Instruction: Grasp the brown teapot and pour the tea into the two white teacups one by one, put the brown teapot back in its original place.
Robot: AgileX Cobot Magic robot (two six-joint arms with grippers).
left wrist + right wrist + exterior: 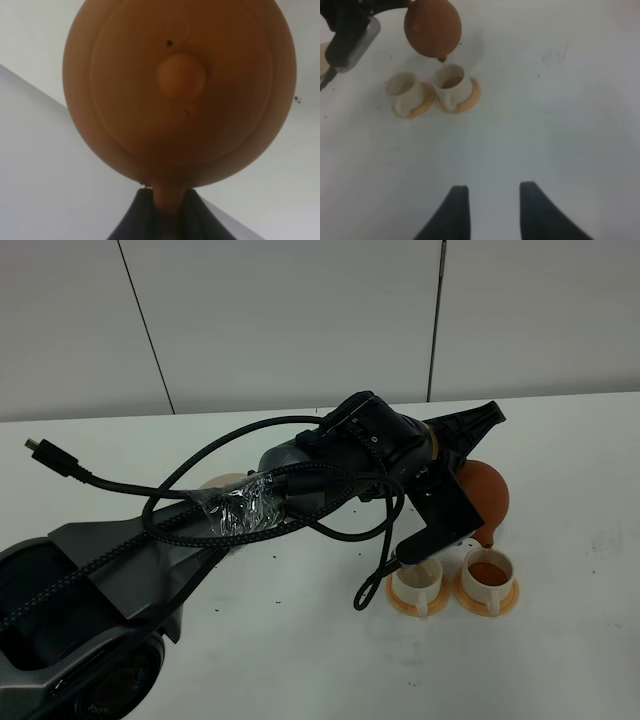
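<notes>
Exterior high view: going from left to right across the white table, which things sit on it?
cream coaster disc → teacup that looks empty on the first orange saucer → teacup with tea in it on the second orange saucer. The brown teapot, held up in the air, overlaps the second cup, so it is left out.

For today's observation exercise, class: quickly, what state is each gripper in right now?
Left gripper: closed, holding the brown teapot by its handle.
Right gripper: open, holding nothing.
</notes>
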